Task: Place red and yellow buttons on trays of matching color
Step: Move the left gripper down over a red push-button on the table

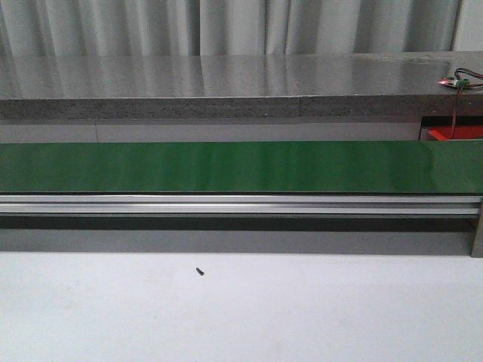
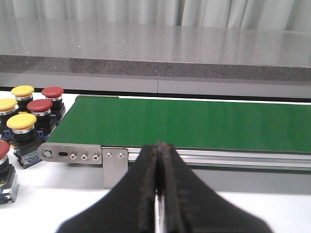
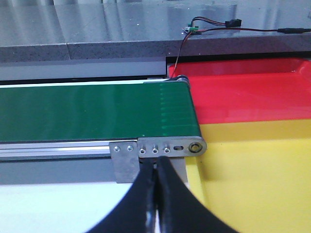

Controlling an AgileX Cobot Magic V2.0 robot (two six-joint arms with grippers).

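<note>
Buttons: a cluster of red-capped and yellow-capped push-buttons stands on the white table just beside the left end of the green conveyor belt; one more red one sits partly cut off at the frame edge. None is on the belt.

Trays: red tray and yellow tray lie side by side at the belt's right end, the red one farther back. Judgement: the layout suggests the belt carries buttons from the left arm's side to the right arm's side for sorting.

Left gripper: fingers pressed together, nothing held, facing the belt's near rail.
Right gripper: fingers likewise closed and empty, near the belt's end bracket.

Front view: belt bare, no arm visible. Task not yet started.
</note>
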